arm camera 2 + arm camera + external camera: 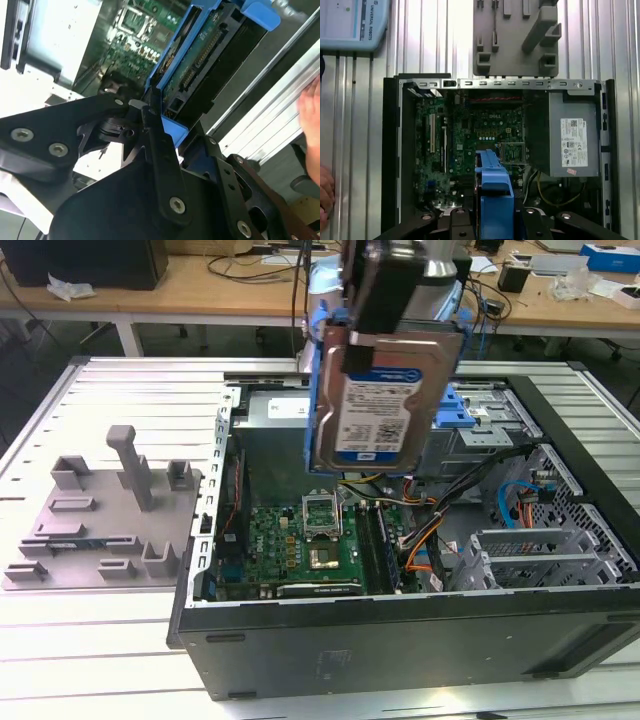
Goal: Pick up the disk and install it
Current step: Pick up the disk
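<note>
Above the case (400, 640), disk (385, 390) between fingers (159, 150) (label (378, 415) in exterior view)

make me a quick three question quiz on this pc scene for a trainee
1. True or false: the gripper holds the disk in the air over the open computer case.
2. In the exterior view, where does the grey plastic stand lie? A: to the left of the case. B: to the right of it. C: inside it.
3. Fill in: in the first wrist view, the white sticker sits on a grey metal ____.
Key: 1 true; 2 A; 3 box.
</note>
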Controlling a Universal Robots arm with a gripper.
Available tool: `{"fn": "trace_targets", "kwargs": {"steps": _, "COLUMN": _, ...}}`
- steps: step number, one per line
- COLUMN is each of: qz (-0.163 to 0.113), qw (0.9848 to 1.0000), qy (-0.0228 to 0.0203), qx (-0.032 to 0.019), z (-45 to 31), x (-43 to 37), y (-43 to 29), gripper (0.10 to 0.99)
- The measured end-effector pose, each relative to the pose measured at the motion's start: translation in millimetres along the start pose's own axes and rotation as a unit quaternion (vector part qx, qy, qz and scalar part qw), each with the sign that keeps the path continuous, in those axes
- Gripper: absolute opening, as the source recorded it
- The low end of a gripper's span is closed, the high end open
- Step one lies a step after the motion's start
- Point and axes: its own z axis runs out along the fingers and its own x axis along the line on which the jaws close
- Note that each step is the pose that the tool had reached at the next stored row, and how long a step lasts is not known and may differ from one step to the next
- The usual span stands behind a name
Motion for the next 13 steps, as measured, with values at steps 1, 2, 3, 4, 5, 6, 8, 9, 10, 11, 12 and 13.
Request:
{"fn": "trace_targets", "kwargs": {"steps": 1, "qz": 0.000, "qw": 1.0000, "qy": -0.0002, "qx": 0.0001, "z": -0.7, "x": 1.3, "y": -10.7, "gripper": 0.369}}
{"fn": "trace_targets", "kwargs": {"steps": 2, "qz": 0.000, "qw": 1.0000, "qy": -0.0003, "qx": 0.0000, "z": -0.8, "x": 1.5, "y": -12.4, "gripper": 0.369}}
{"fn": "trace_targets", "kwargs": {"steps": 3, "qz": 0.000, "qw": 1.0000, "qy": -0.0003, "qx": 0.0000, "z": -0.8, "x": 1.5, "y": -12.9, "gripper": 0.369}}
{"fn": "trace_targets", "kwargs": {"steps": 4, "qz": 0.000, "qw": 1.0000, "qy": -0.0003, "qx": 0.0000, "z": -0.8, "x": 1.5, "y": -12.9, "gripper": 0.369}}
{"fn": "trace_targets", "kwargs": {"steps": 5, "qz": 0.000, "qw": 1.0000, "qy": -0.0003, "qx": 0.0000, "z": -0.8, "x": 1.6, "y": -12.9, "gripper": 0.369}}
{"fn": "trace_targets", "kwargs": {"steps": 6, "qz": 0.000, "qw": 1.0000, "qy": -0.0003, "qx": 0.0000, "z": -0.9, "x": 1.5, "y": -12.9, "gripper": 0.369}}
{"fn": "trace_targets", "kwargs": {"steps": 8, "qz": 0.000, "qw": 1.0000, "qy": -0.0003, "qx": 0.0000, "z": -0.9, "x": 1.6, "y": -13.1, "gripper": 0.369}}
{"fn": "trace_targets", "kwargs": {"steps": 9, "qz": 0.000, "qw": 1.0000, "qy": -0.0003, "qx": 0.0000, "z": -0.9, "x": 1.6, "y": -13.1, "gripper": 0.369}}
{"fn": "trace_targets", "kwargs": {"steps": 10, "qz": 0.000, "qw": 1.0000, "qy": -0.0003, "qx": 0.0000, "z": -0.9, "x": 1.6, "y": -13.2, "gripper": 0.369}}
{"fn": "trace_targets", "kwargs": {"steps": 11, "qz": 0.000, "qw": 1.0000, "qy": -0.0003, "qx": 0.0000, "z": -0.9, "x": 1.6, "y": -13.3, "gripper": 0.369}}
{"fn": "trace_targets", "kwargs": {"steps": 12, "qz": 0.000, "qw": 1.0000, "qy": -0.0003, "qx": 0.0000, "z": -0.9, "x": 1.6, "y": -13.4, "gripper": 0.369}}
{"fn": "trace_targets", "kwargs": {"steps": 13, "qz": 0.000, "qw": 1.0000, "qy": -0.0003, "qx": 0.0000, "z": -0.9, "x": 1.6, "y": -13.5, "gripper": 0.369}}
